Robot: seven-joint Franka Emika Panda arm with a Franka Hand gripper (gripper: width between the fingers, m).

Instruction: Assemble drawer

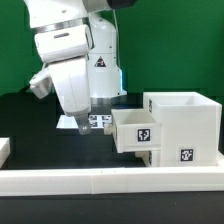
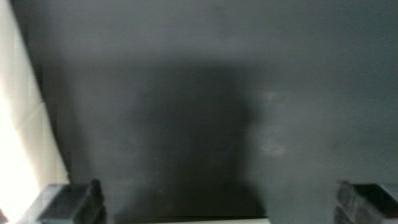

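Tool (image 2: pixel 217 205) open, empty | drawer (image 1: pixel 178 128) toward exterior view's right, apart

The white arm (image 1: pixel 75 60) reaches down, its fingers (image 2: pixel 71 203) spread wide apart, holding nothing.

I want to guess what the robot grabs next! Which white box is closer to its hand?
The small tray, partly sticking out of the tall housing, is closer. It sits just beside the hand; the housing stands farther off.
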